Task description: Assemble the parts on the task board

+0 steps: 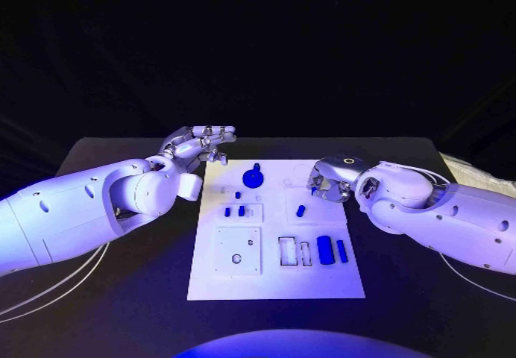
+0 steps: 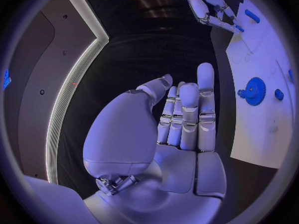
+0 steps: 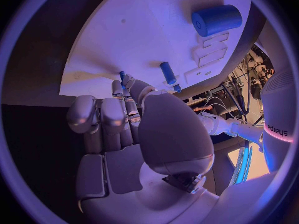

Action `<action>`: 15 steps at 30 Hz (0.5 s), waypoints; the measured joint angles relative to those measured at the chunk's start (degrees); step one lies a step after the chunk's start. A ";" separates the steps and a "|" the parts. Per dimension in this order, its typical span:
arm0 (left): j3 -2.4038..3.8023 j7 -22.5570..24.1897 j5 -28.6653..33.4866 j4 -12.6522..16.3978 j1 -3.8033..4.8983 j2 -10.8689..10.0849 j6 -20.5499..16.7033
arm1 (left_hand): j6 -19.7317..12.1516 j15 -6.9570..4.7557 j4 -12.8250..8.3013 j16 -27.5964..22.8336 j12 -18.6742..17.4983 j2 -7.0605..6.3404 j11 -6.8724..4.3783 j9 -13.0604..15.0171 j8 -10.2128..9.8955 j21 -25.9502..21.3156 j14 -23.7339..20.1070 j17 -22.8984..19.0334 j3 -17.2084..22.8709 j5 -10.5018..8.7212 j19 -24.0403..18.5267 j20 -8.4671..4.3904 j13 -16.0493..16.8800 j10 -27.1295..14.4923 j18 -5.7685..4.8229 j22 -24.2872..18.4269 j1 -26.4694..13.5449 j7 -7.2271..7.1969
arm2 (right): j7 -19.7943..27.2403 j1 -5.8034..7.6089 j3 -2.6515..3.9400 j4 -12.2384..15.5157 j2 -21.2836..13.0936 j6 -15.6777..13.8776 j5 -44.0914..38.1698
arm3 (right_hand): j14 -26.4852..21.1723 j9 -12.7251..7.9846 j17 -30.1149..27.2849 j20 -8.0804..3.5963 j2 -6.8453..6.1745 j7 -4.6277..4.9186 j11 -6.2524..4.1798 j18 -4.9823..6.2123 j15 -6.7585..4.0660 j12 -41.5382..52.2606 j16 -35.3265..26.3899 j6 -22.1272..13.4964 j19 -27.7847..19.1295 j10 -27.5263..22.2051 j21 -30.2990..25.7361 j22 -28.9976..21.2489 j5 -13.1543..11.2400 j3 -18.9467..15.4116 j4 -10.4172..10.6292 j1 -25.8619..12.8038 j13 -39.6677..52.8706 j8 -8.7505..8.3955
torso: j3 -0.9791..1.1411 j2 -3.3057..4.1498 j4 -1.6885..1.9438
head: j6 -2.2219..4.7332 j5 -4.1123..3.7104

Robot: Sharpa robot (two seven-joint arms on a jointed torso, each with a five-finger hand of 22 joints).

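Observation:
The white task board point(image 1: 277, 276) lies in the middle of the black table. On it sit a blue gear point(image 1: 253, 177) point(image 2: 254, 90), a thick blue cylinder point(image 1: 325, 249) point(image 3: 216, 19), a blue bar point(image 1: 342, 250) and a short blue peg point(image 1: 300, 211) point(image 3: 167, 72). My right hand point(image 1: 329, 183) point(image 3: 124, 134) hovers low over the board's far right part, fingers curled, pinching a small blue peg point(image 3: 122, 76) at its fingertips. Beyond the board's far left corner, my left hand point(image 1: 200, 142) point(image 2: 181, 119) is raised with straight fingers, and it holds nothing.
Small blue pegs point(image 1: 233, 212) stand in a block at the board's left middle. A square inset plate point(image 1: 238, 250) with a hole and narrow rectangular recesses point(image 1: 287, 251) take up the board's near half. Cables point(image 1: 65, 287) run over the table at the left.

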 measured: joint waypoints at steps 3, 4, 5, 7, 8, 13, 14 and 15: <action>0.00 0.00 0.00 -0.08 0.00 0.00 0.03 | 0.00 0.01 0.00 0.00 0.00 0.00 0.00 0.00 0.00 0.00 0.01 0.00 0.00 0.00 0.00 0.00 0.00 0.00 0.00 0.00 0.00 0.00 | -0.14 0.14 0.22 1.06 -0.67 -0.40 0.12 | 0.00 0.00 0.00 0.00 0.00 0.00 0.00 0.00 0.00 -0.01 0.00 0.00 0.00 0.00 0.00 0.04 -0.10 0.13 0.13 0.00 0.00 0.00 | 0.00 0.01 -0.01 | 0.00 0.07; 0.00 0.00 0.00 -0.09 0.00 0.00 0.04 | 0.00 0.01 0.00 0.00 0.00 0.00 0.00 0.00 0.00 0.00 0.02 0.00 0.00 0.00 0.00 0.00 0.00 0.00 0.00 0.00 0.00 0.00 | -0.19 0.18 0.27 1.40 -0.90 -0.51 0.16 | 0.00 0.00 0.00 0.00 0.00 0.00 0.00 0.00 0.00 -0.02 0.00 0.00 0.00 0.00 0.00 0.06 -0.11 0.13 0.13 0.00 0.00 0.00 | 0.00 0.01 -0.01 | -0.02 0.08; 0.00 0.00 0.01 -0.09 0.00 0.00 0.05 | 0.00 0.08 0.00 0.00 0.00 0.00 0.00 0.00 0.00 0.00 0.08 0.00 0.00 0.00 0.00 0.00 0.00 0.00 0.00 0.00 0.00 0.00 | -0.24 0.23 0.33 1.81 -1.17 -0.61 0.22 | 0.00 0.00 0.00 0.00 0.00 0.00 0.00 0.00 0.00 -0.02 0.00 0.00 0.00 0.00 0.00 0.06 -0.11 0.13 0.12 0.00 -0.01 0.00 | 0.00 0.01 -0.01 | -0.03 0.08; 0.00 0.00 0.01 -0.10 0.00 0.00 0.09 | 0.00 0.08 0.16 0.00 0.00 0.00 0.00 0.00 0.00 0.00 0.08 -0.10 -0.15 0.00 -0.20 0.20 0.00 0.00 0.00 0.00 0.00 0.00 | -0.35 0.35 0.45 2.99 -1.87 -0.81 0.43 | 0.00 -0.01 0.06 0.00 -0.01 0.00 0.01 0.00 0.00 -0.02 0.00 0.00 0.00 0.00 0.22 0.11 -0.18 0.28 -0.01 0.00 -0.01 -0.01 | 0.00 0.01 -0.02 | -0.05 0.12; 0.00 0.00 0.01 -0.11 -0.01 0.00 0.10 | 0.00 0.08 0.16 0.00 0.00 0.00 0.00 0.00 0.00 0.00 0.08 -0.10 -0.15 0.00 -0.21 0.21 0.00 0.00 0.00 0.00 0.00 0.00 | -0.41 0.41 0.51 3.58 -2.19 -0.90 0.55 | 0.00 -0.01 0.06 0.00 -0.01 0.00 0.01 0.00 0.00 -0.04 0.00 -0.01 0.00 0.00 0.22 0.11 -0.21 0.29 -0.02 0.00 -0.02 -0.01 | -0.01 0.00 -0.03 | -0.07 0.12; 0.00 0.00 0.01 -0.16 -0.01 -0.02 0.20 | 0.00 0.08 0.16 0.00 0.00 0.00 0.00 0.00 0.00 0.00 0.09 -0.10 -0.15 0.00 -0.21 0.21 0.00 0.00 0.00 0.00 0.00 0.00 | -0.70 0.74 0.73 7.52 -3.54 -1.39 1.50 | 0.00 -0.01 0.06 0.00 -0.01 -0.01 0.01 0.00 0.00 -0.14 0.00 -0.01 0.00 -0.01 0.22 0.17 -0.22 0.29 -0.02 0.00 -0.04 -0.02 | -0.01 -0.01 -0.07 | -0.08 0.28; 0.00 0.00 0.01 -0.18 -0.01 -0.02 0.25 | 0.00 0.08 0.16 0.00 0.00 0.00 0.00 0.00 0.00 0.00 0.09 -0.10 -0.15 0.00 -0.21 0.21 0.00 0.00 0.00 0.00 0.00 0.00 | -0.75 0.79 0.75 8.78 -3.63 -1.59 1.89 | 0.00 -0.02 0.06 0.07 -0.01 -0.01 0.01 0.00 0.00 -0.14 0.00 -0.01 0.18 -0.01 0.22 0.24 -0.22 0.29 -0.02 0.00 -0.04 -0.02 | -0.01 -0.02 -0.08 | -0.08 0.32; 0.00 0.00 0.01 -0.18 -0.01 -0.02 0.26 | 0.00 0.08 0.16 0.00 0.00 0.00 0.00 0.00 0.00 0.00 0.09 -0.10 -0.15 0.00 -0.21 0.21 0.00 0.00 0.00 0.00 0.00 0.00 | -0.76 0.79 0.75 9.03 -3.63 -1.63 1.97 | 0.00 -0.04 0.05 0.05 -0.01 -0.01 0.01 0.00 0.00 -0.14 0.00 -0.01 0.36 -0.01 0.22 0.24 -0.22 0.29 -0.02 0.00 -0.05 -0.02 | -0.01 -0.03 -0.08 | -0.08 0.35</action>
